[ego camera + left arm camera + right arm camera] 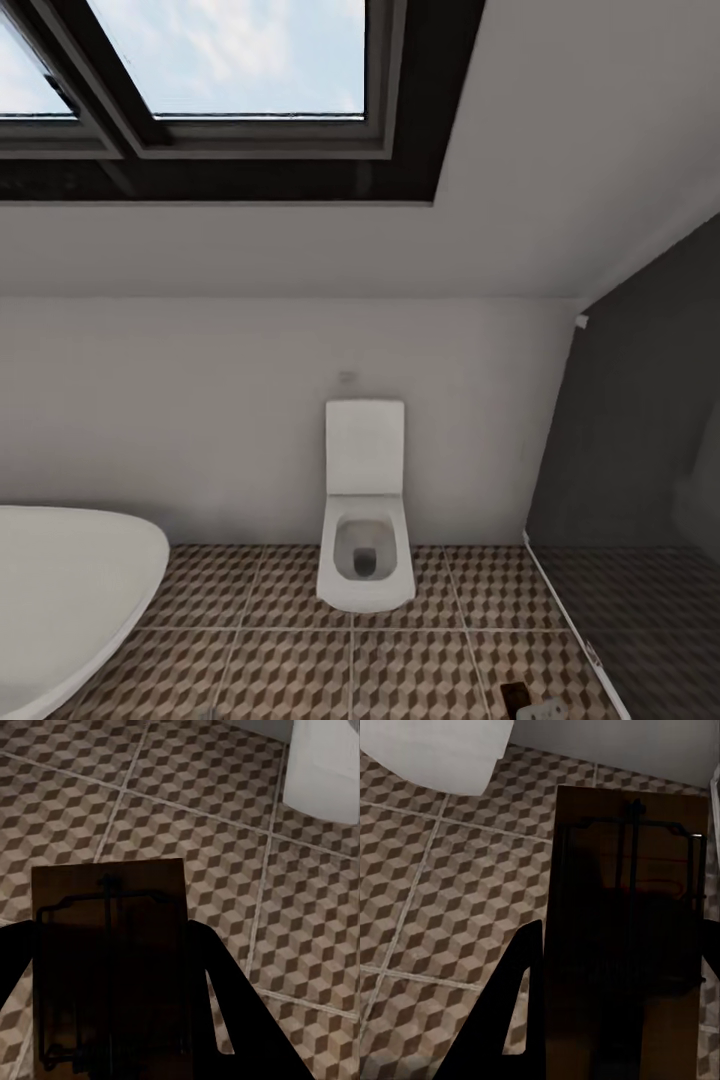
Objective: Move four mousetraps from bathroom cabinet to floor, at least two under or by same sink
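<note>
In the left wrist view, my left gripper (pixel 112 1020) is shut on a mousetrap (pixel 109 937), a tan-brown board with dark wire, held above the bathroom floor (pixel 225 802). My right gripper (pixel 615 1020) is likewise shut on a second mousetrap (pixel 630 907) over the cube-patterned floor (pixel 435 907). In the head view, the tip of that mousetrap (pixel 513 693) peeks in at the bottom edge, right of centre, above the floor (pixel 300 650). The cabinet and the sink are out of view.
A white toilet (pixel 365 520) stands against the far wall straight ahead; it also shows as the toilet (pixel 326 765) and the toilet (pixel 442 750). The curved white bathtub (pixel 60 590) fills the left. A dark glass partition (pixel 640 500) closes the right. A skylight (pixel 230 60) is overhead.
</note>
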`<state>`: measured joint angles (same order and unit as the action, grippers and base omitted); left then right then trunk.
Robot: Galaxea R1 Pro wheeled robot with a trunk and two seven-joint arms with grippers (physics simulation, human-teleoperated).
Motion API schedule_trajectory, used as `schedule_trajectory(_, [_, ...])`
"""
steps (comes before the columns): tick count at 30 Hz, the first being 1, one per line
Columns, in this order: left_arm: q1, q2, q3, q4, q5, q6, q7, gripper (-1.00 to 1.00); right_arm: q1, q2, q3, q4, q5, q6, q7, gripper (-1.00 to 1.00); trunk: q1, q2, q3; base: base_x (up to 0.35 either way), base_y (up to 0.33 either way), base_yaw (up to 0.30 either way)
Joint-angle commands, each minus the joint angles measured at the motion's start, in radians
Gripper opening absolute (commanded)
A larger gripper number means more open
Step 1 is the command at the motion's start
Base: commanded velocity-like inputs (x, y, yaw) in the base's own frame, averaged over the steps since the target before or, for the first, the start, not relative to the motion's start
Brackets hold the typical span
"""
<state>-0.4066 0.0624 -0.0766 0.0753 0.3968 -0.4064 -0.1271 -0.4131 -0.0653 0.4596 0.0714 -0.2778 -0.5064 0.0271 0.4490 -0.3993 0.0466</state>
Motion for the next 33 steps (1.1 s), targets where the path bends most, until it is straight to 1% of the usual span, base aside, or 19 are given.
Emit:
schedule_trajectory(1, [-0.001,0.0,-0.007,0.005,0.007,-0.006,-0.003,-1.0,-0.001,0.0,0.009,0.004,-0.013,-0.006,0.009,-1.0,0.001,-0.001,0.0,0.329,0.0,0.0])
schedule_trajectory(4, [-0.001,0.001,-0.006,0.005,0.007,-0.005,-0.003,-1.0,-0.001,-0.003,0.008,0.004,-0.021,-0.006,0.008,-1.0,0.001,-0.001,0.0,0.33,0.0,0.0])
schedule_trajectory(5, [-0.001,0.002,-0.006,0.004,0.008,-0.005,-0.003,-1.0,-0.001,-0.004,0.008,0.004,-0.036,-0.006,0.008,-1.0,0.001,-0.001,0.0,0.33,0.0,0.0])
schedule_trajectory(6, [-0.001,0.003,-0.005,0.004,0.008,-0.004,-0.003,-1.0,-0.001,-0.004,0.008,0.004,-0.064,-0.006,0.008,-1.0,0.001,-0.001,0.0,0.33,0.0,0.0])
schedule_trajectory(7, [-0.001,0.004,-0.005,0.004,0.009,-0.004,-0.003,-1.0,-0.001,-0.005,0.008,0.004,-0.104,-0.005,0.009,-1.0,0.001,-0.001,0.0,0.33,0.0,0.0])
schedule_trajectory(8, [-0.001,0.004,-0.005,0.004,0.009,-0.004,-0.003,-1.0,-0.001,-0.005,0.008,0.004,-0.127,-0.005,0.011,-1.0,0.001,-0.001,0.0,0.33,0.0,0.0])
schedule_trajectory(9, [-0.001,0.004,-0.005,0.004,0.009,-0.004,-0.003,-1.0,-0.001,-0.005,0.01,0.003,-0.172,-0.004,0.015,-1.0,0.001,-0.001,0.0,0.33,0.0,0.0])
schedule_trajectory(10, [-0.001,0.003,-0.005,0.004,0.009,-0.003,-0.002,-1.0,-0.001,-0.005,0.012,0.003,-0.209,-0.003,0.018,-1.0,0.001,-0.001,0.0,0.33,0.0,0.0])
schedule_trajectory(13, [-0.001,0.001,-0.005,0.004,0.01,-0.003,-0.002,-1.0,-0.001,-0.004,0.019,0.002,-0.252,-0.003,0.021,-1.0,0.001,-0.001,0.0,0.33,0.0,0.0])
schedule_trajectory(17, [-0.001,0.001,-0.004,0.004,0.01,-0.003,-0.001,-1.0,-0.001,-0.004,0.022,0.002,-0.266,-0.006,0.022,-1.0,0.001,-0.001,0.0,0.33,0.0,0.0])
schedule_trajectory(20, [-0.001,0.002,-0.003,0.004,0.01,-0.004,0.021,-1.0,-0.001,-0.004,0.023,0.002,-0.27,-0.007,0.022,-1.0,0.001,-0.001,0.0,0.33,0.0,0.0])
schedule_trajectory(25, [-0.001,-0.003,-0.004,0.004,0.012,-0.009,0.138,-1.0,-0.001,-0.004,0.023,0.002,-0.272,-0.005,0.022,-1.0,0.001,-0.001,0.0,0.207,0.0,0.0])
schedule_trajectory(27, [-0.001,-0.007,-0.005,0.004,0.013,-0.01,0.16,-1.0,-0.001,-0.004,0.023,0.002,-0.272,-0.004,0.022,-1.0,0.001,-0.001,0.0,0.046,0.0,0.0])
schedule_trajectory(28, [0.004,-0.013,-0.005,0.01,0.021,-0.016,0.15,-1.0,-0.007,0.002,0.028,0.002,-0.271,-0.009,0.013,-1.0,0.001,-0.001,0.0,0.0,0.0,0.0])
schedule_trajectory(30, [0.016,-0.024,-0.006,0.015,0.018,-0.015,0.145,-1.0,-0.018,0.013,0.033,0.002,-0.271,-0.017,0.013,-1.0,0.001,-0.001,0.0,0.0,0.0,0.0])
schedule_trajectory(33, [0.018,-0.041,-0.008,0.015,0.018,-0.01,0.145,-1.0,-0.035,0.031,0.032,0.002,-0.271,-0.017,0.012,-1.0,0.001,-0.001,0.0,0.0,0.0,0.0])
